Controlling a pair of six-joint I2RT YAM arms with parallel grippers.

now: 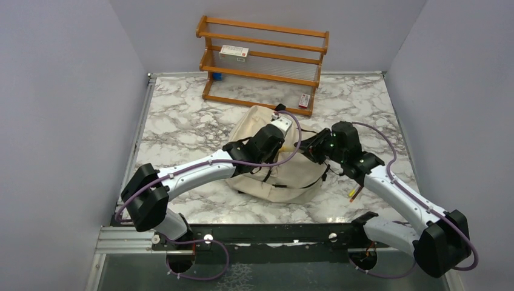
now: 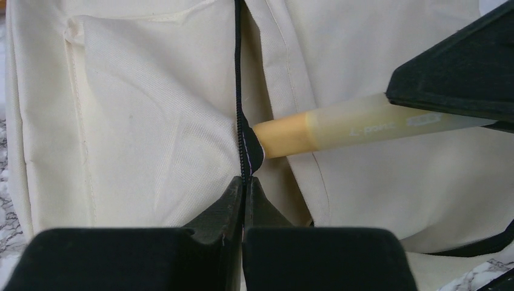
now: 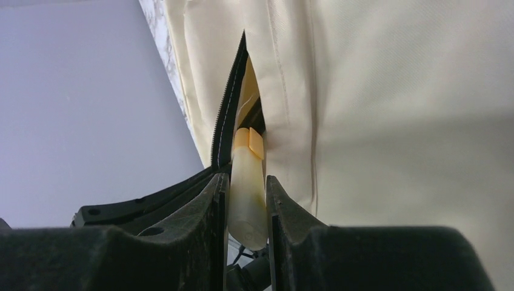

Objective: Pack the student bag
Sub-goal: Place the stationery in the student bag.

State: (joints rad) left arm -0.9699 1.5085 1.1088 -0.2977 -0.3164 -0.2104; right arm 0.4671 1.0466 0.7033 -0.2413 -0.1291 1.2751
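Student bag (image 1: 257, 124) pinched by left gripper (image 2: 244, 183), pen (image 2: 339, 124) in right gripper (image 3: 246, 179), still outside

The student bag (image 1: 251, 121) lies mid-worktop (image 1: 182, 121). Behind the bag stands a rack (image 1: 263, 63), with a box (image 1: 234, 52) on its upper shelf. Over the bag, the left pincer (image 2: 244, 182) pinches the zipper (image 2: 237, 73). From the bag's right, the right pincer (image 3: 247, 182) holds a marker (image 2: 339, 127), its tip at the zipper slit.
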